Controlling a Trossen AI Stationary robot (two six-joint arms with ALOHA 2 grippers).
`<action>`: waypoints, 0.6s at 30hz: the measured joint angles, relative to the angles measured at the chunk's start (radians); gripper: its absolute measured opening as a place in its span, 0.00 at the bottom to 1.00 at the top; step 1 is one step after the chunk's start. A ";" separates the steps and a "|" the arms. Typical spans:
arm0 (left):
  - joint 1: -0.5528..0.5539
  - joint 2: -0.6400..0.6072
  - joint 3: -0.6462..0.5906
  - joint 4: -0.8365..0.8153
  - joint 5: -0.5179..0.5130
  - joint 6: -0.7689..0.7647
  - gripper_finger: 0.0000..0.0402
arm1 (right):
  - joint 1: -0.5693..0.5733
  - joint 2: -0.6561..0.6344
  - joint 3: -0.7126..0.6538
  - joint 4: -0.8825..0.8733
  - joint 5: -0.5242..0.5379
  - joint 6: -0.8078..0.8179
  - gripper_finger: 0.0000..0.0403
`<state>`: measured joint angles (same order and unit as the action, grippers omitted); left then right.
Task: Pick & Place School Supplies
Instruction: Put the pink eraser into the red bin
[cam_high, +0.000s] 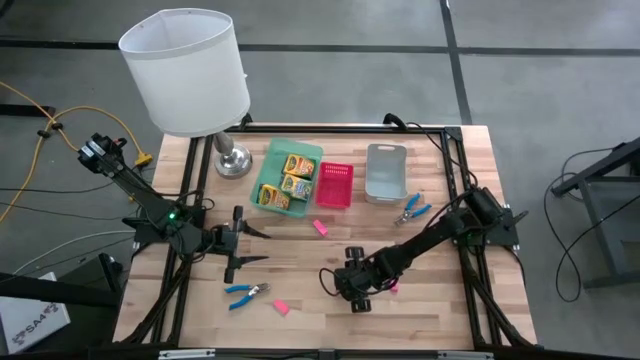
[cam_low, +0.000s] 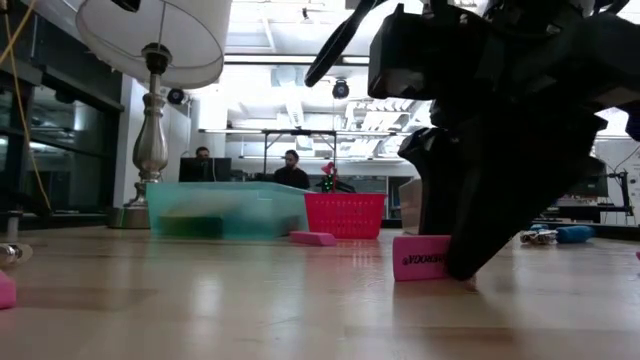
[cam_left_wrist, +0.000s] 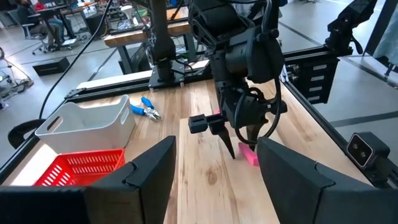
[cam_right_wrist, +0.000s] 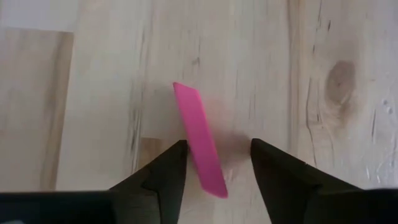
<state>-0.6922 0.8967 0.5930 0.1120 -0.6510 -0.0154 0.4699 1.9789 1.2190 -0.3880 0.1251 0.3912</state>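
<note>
Pink eraser (cam_right_wrist: 199, 140) btwn R gripper (cam_right_wrist: 214, 163) fingers, on table (cam_high: 420, 310).

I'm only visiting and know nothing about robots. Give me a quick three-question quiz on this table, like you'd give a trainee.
1. True or false: the green tray holds three crayon boxes.
2. What lies between the right claw's fingers? A) pencil B) pink eraser C) ruler
3. Fill in: the lamp stands beside the ___ tray.

Key: 1 true; 2 B; 3 green.
</note>
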 joint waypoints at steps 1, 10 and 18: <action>0.000 0.000 0.000 0.000 0.000 0.000 0.54 | 0.000 0.000 0.000 -0.001 -0.001 0.000 0.40; 0.000 0.000 0.000 0.000 0.000 0.000 0.54 | -0.017 -0.001 0.000 -0.006 -0.037 0.002 0.21; 0.000 0.000 0.000 0.000 0.000 0.000 0.54 | -0.025 -0.002 0.000 -0.007 -0.059 0.004 0.07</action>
<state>-0.6922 0.8967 0.5930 0.1120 -0.6510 -0.0154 0.4454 1.9766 1.2190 -0.3946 0.0665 0.3954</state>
